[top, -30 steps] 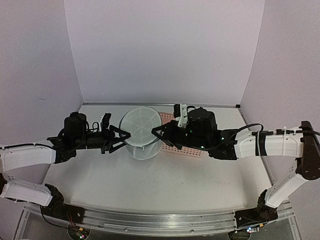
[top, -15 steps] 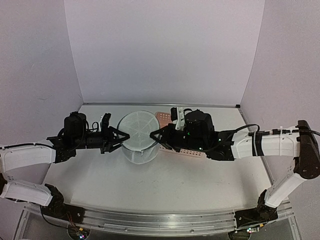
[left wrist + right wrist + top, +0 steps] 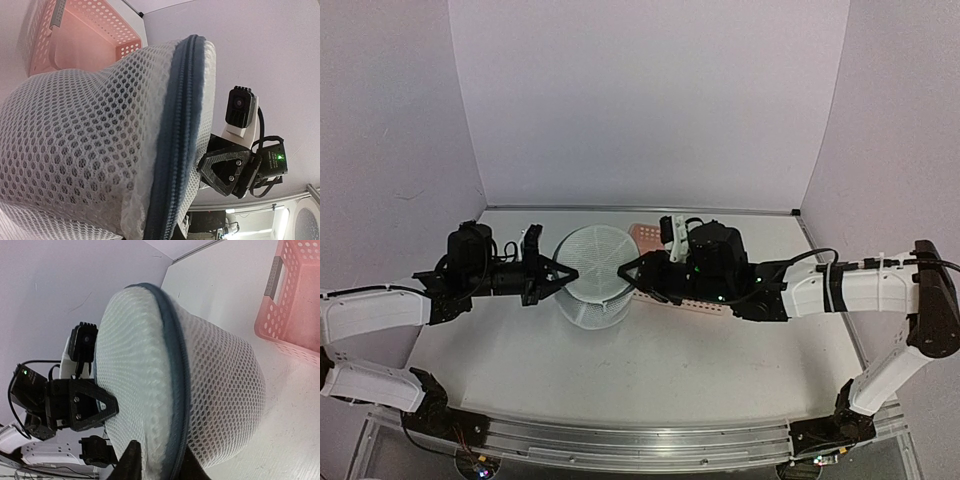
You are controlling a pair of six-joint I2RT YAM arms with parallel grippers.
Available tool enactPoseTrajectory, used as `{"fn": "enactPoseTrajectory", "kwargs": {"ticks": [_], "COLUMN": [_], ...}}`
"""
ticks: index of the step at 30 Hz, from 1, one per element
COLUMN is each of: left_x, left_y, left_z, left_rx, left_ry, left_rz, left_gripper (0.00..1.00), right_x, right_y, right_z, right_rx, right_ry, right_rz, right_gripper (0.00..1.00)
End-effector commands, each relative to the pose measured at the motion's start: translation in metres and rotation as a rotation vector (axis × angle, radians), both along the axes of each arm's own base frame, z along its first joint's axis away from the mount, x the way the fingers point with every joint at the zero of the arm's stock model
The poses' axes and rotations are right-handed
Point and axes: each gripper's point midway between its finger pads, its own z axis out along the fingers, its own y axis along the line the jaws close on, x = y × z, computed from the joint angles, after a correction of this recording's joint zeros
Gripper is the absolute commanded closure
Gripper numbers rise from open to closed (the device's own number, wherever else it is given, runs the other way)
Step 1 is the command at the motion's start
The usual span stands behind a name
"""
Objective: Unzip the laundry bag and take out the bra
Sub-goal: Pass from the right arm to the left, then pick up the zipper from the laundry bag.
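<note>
The laundry bag (image 3: 592, 275), white mesh with a dark zip band (image 3: 175, 135) round its ribbed lid, sits mid-table between both arms, its lid tilted up. My left gripper (image 3: 558, 272) is shut, pinching the bag's left rim; its own fingers are hidden in the left wrist view. My right gripper (image 3: 628, 270) is at the right rim. In the right wrist view its fingers (image 3: 131, 460) stand a little apart on either side of the zip band (image 3: 175, 385), so it is open. The zip looks closed. The bra is hidden.
A pink perforated basket (image 3: 695, 302) lies on the table just behind and under my right arm, close to the bag (image 3: 295, 305). White walls close the table at the back and on both sides.
The left gripper has closed on the bag's left rim. The right jaws have parted slightly. The bag has shifted a little to the left.
</note>
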Motion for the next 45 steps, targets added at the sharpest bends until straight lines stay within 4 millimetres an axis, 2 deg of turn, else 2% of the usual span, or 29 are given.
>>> {"fn": "enactPoseTrajectory", "kwargs": {"ticks": [1, 4, 8, 13, 19, 23, 27, 28, 35, 45], "left_x": [0.007, 0.01, 0.016, 0.022, 0.026, 0.025, 0.023, 0.023, 0.023, 0.024], "left_y": [0.005, 0.011, 0.021, 0.032, 0.043, 0.05, 0.057, 0.058, 0.063, 0.064], "left_z": [0.033, 0.021, 0.008, -0.007, -0.009, -0.015, -0.023, -0.022, -0.016, -0.017], "left_rx": [-0.073, -0.075, -0.082, -0.098, -0.137, -0.165, -0.185, -0.191, -0.222, -0.217], "left_ry": [-0.049, 0.013, 0.084, 0.176, 0.227, 0.284, 0.331, 0.335, 0.346, 0.351], "left_rz": [0.057, 0.119, 0.205, 0.306, 0.388, 0.431, 0.472, 0.477, 0.505, 0.517], "left_gripper": [1.0, 1.0, 1.0, 1.0, 1.0, 1.0, 1.0, 1.0, 1.0, 1.0], "right_x": [-0.004, -0.009, -0.017, -0.036, -0.042, -0.041, -0.03, -0.027, -0.014, -0.013], "right_y": [0.005, -0.002, -0.014, -0.025, -0.017, -0.003, 0.008, 0.012, 0.04, 0.073], "right_z": [0.012, 0.004, -0.006, -0.001, 0.007, 0.018, 0.023, 0.024, 0.013, -0.014], "right_rx": [-0.017, -0.06, -0.124, -0.213, -0.255, -0.275, -0.295, -0.301, -0.301, -0.295], "right_ry": [-0.095, -0.118, -0.168, -0.334, -0.444, -0.54, -0.597, -0.602, -0.592, -0.524], "right_rz": [0.054, 0.069, 0.093, 0.107, 0.138, 0.127, 0.071, 0.057, 0.047, 0.094], "right_gripper": [0.65, 0.54, 0.44, 0.35, 0.29, 0.29, 0.3, 0.33, 0.46, 0.5]}}
